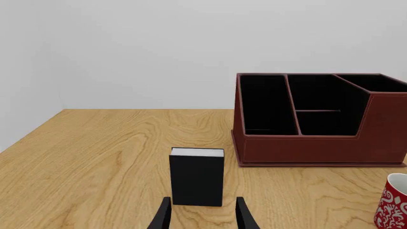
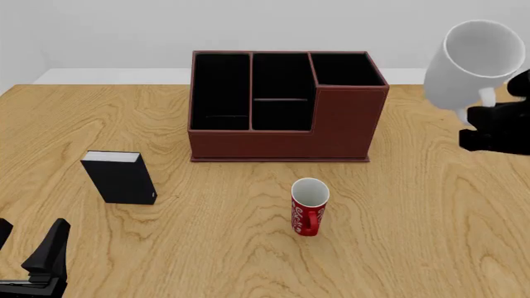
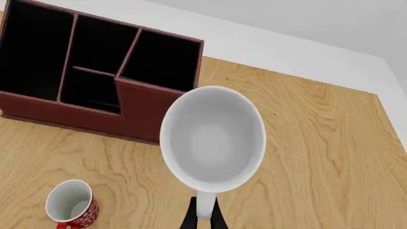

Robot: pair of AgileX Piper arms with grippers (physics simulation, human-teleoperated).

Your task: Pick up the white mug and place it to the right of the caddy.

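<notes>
your left gripper rests with fingers spread wide, empty, near the table's front left corner in front of the black box. the caddy sits mid-table toward the back edge. your right gripper pinches the white mug by its handle, lifted near the right edge; that thin, tilted grip could let it swing or slip while lowering.
</notes>
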